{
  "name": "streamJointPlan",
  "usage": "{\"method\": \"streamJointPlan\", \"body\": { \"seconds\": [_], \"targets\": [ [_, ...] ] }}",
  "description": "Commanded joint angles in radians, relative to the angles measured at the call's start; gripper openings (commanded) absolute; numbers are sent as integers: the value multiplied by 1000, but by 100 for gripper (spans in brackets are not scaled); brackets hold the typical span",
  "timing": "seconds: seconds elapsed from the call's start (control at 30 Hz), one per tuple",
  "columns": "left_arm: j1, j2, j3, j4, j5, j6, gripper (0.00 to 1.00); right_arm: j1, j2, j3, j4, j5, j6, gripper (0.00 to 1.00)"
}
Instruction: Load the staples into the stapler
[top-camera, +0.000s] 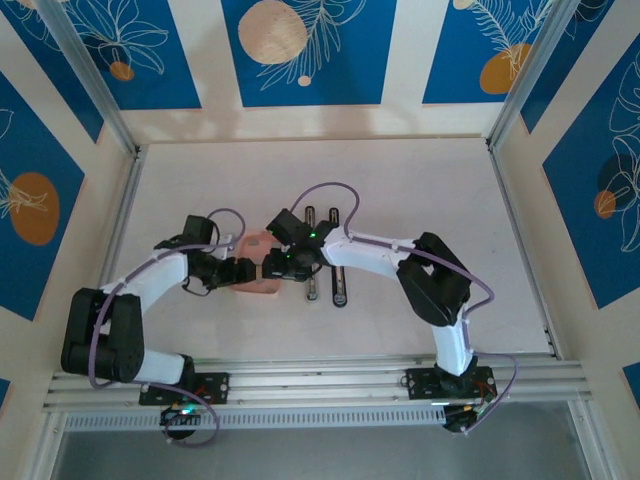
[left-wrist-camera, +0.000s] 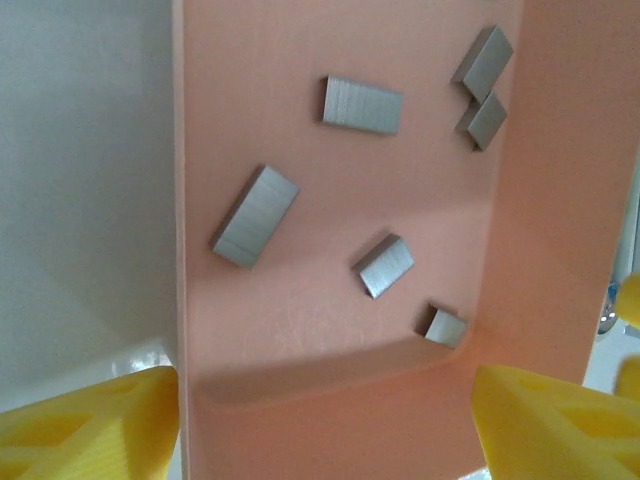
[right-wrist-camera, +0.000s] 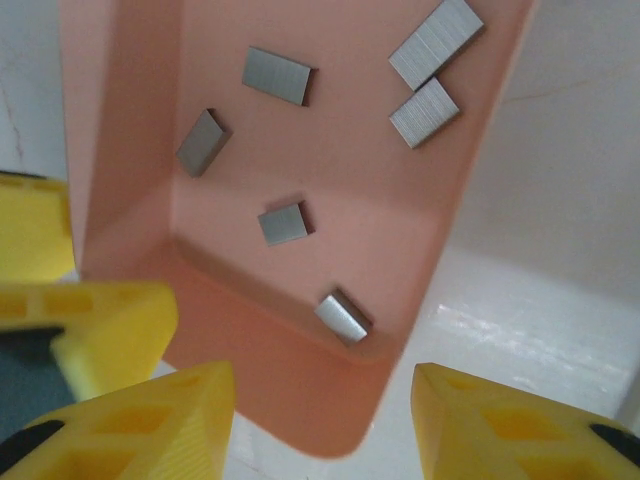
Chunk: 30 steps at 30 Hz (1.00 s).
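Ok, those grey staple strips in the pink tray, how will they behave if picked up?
The staples look flat, thin and stiff, so they are probably light and hard to pinch off the tray floor. Their smooth metal sheen suggests they may slide rather than roll. The corner staple would likely jam against the wall.

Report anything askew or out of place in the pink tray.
The six staples lie scattered at different angles across the tray floor, not lined up. One strip sits tilted in a corner against the wall. Nothing looks spilled or damaged.
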Motion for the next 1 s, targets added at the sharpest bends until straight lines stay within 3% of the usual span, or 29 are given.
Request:
{"method": "streamJointPlan", "body": {
  "seconds": [0.0, 0.27, 0.4, 0.7, 0.97],
  "targets": [
    [6, -51, -49, 24, 38, -19, 76, -8, 31, 57, -20, -23, -2, 49],
    [6, -150, -121, 96, 75, -131, 76, -27, 35, 122, -61, 33, -83, 49],
    [11, -237, -147, 106, 12, -220, 80, -25, 2, 160, -95, 57, -203, 49],
    [140, -390, -237, 224, -8, -428, 85, -11, 118, 382, -216, 26, -692, 48],
    [307, -370, -286, 264, 101, -515, 86, -7, 279, 538, -255, 61, -1051, 49]
  ]
}}
